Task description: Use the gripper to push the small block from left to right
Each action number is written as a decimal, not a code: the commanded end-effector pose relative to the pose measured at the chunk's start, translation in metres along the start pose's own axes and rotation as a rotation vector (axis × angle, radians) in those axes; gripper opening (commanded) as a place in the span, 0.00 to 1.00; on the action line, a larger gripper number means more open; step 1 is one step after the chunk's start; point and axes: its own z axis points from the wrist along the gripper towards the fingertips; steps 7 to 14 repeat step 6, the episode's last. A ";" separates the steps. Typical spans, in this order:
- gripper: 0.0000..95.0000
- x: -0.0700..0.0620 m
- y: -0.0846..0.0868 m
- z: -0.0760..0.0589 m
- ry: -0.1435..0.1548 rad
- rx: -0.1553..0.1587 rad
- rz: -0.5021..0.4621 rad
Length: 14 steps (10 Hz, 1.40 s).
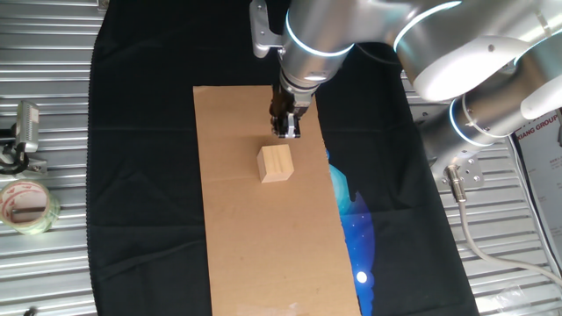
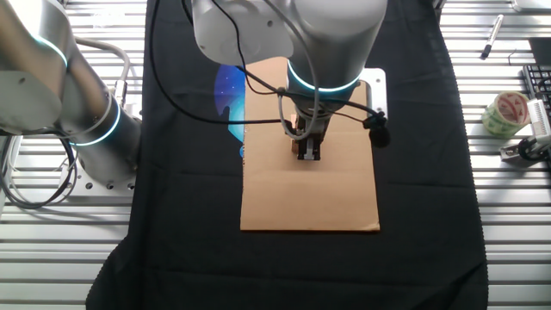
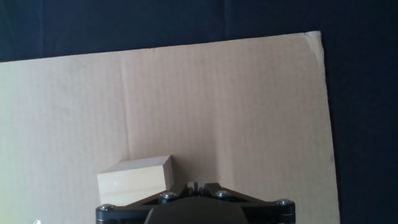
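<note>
The small block [image 1: 275,163] is a pale wooden cube resting on the brown cardboard sheet [image 1: 263,237]. My gripper [image 1: 285,130] hangs just beyond the block and slightly to its right in one fixed view, with its fingers pressed together and nothing held. In the hand view the block [image 3: 134,180] lies at the lower left, close beside the fingertips [image 3: 196,185], and I cannot tell whether they touch. In the other fixed view the gripper [image 2: 308,152] points down at the cardboard [image 2: 310,198], and the block is partly hidden behind the arm.
A black cloth with a blue print [image 1: 356,211] covers the slatted metal table. A roll of tape [image 1: 26,206] lies at the left, seen also as the tape roll [image 2: 506,112]. The base of my silver arm [image 1: 492,105] stands at the right.
</note>
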 end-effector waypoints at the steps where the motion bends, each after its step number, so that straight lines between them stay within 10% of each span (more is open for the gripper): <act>1: 0.00 0.000 0.000 0.001 0.009 -0.003 -0.009; 14: 0.00 0.000 0.000 0.001 0.020 -0.019 -0.014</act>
